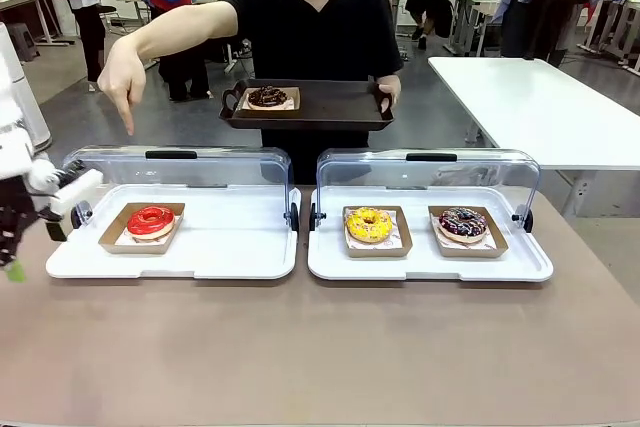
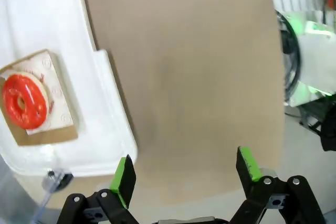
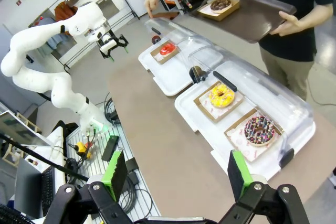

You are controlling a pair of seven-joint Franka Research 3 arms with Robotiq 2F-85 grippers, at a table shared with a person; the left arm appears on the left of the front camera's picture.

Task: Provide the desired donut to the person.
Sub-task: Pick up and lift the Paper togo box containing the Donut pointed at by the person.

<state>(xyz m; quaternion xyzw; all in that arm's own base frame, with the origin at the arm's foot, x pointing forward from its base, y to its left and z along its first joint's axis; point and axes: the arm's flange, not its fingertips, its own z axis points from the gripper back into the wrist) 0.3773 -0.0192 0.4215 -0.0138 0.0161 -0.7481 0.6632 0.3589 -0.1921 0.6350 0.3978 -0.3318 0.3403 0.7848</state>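
The left claw (image 2: 186,167) is released and empty, poised just beside the open case (image 1: 230,247) whose red donut (image 1: 150,219) the person's hand (image 1: 122,82) points down at, evidently the wanted one; the person's tray (image 1: 340,105) is held out beyond it, presumably to receive the donut; the right claw (image 3: 176,174) is likewise released.

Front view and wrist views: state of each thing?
Left lid, open.
Right lid, open.
Red donut, in left case, untouched.
Yellow donut, in right case.
Sprinkled donut, in right case.
Chocolate donut, on held black tray.
Pointing hand, aimed down over left case.
Left gripper, open, empty.
Right gripper, open, empty.
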